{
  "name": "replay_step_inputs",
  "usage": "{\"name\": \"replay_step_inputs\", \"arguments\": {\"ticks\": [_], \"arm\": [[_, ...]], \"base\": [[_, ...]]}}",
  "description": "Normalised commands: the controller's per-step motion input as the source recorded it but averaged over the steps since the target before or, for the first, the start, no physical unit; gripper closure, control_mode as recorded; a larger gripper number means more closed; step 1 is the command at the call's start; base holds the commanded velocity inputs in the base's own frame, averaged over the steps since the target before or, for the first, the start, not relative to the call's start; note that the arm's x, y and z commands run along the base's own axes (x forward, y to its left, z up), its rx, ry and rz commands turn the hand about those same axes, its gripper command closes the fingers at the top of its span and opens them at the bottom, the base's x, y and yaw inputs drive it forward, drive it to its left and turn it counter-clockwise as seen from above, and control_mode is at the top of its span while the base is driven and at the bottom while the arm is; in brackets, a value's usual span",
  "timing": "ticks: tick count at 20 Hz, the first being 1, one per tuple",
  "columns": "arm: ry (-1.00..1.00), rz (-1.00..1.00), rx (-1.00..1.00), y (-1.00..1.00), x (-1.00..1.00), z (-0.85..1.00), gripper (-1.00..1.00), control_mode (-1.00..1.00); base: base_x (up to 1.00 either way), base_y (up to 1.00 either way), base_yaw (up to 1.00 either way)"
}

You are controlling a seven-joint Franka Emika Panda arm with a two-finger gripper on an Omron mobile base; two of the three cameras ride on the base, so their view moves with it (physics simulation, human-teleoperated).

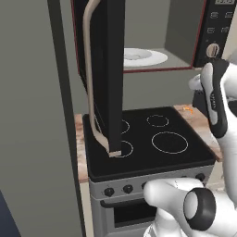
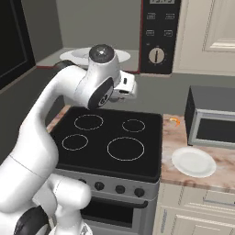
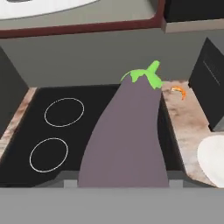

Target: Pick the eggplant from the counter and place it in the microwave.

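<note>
A long purple eggplant (image 3: 127, 135) with a green cap rises from the bottom of the hand view, held in my gripper, and it hides the fingertips. My gripper (image 2: 127, 87) hangs above the black stovetop (image 2: 110, 133), below and in front of the microwave. The microwave (image 1: 159, 51) stands open. Its black door (image 1: 105, 69) with the beige bar handle swings out to the left, and its panel with the round knob (image 2: 157, 55) is on the right. A white plate (image 1: 141, 57) lies inside the grey cavity. The speckled counter (image 2: 183, 135) lies to the right of the stove.
On the counter sit a white round plate (image 2: 193, 161), a dark grey box with a metal bar handle (image 2: 213, 117) and a small orange thing (image 2: 173, 120). The open door hangs over the stovetop's left side. A tall grey panel (image 1: 32, 115) stands at the left.
</note>
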Motion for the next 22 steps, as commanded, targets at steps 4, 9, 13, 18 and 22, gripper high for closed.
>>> {"name": "replay_step_inputs", "arguments": {"ticks": [4, 9, 13, 18, 22], "arm": [[-0.2, -0.07, 0.0, 1.0, 0.38, 0.36, 1.0, -1.0], [-0.22, -0.04, 0.01, 0.87, 0.48, 0.51, 1.0, -1.0], [-0.08, 0.0, 0.05, 0.43, 0.72, 0.45, 1.0, -1.0], [-0.05, 0.0, 0.07, 0.57, 0.91, 0.32, 1.0, -1.0], [0.0, 0.0, 0.02, 0.12, 0.76, 0.71, 1.0, -1.0]], "base": [[0.0, 0.0, 0.0], [0.0, 0.0, 0.0], [0.0, 0.0, 0.0], [0.0, 0.0, 0.0], [0.0, 0.0, 0.0]]}}
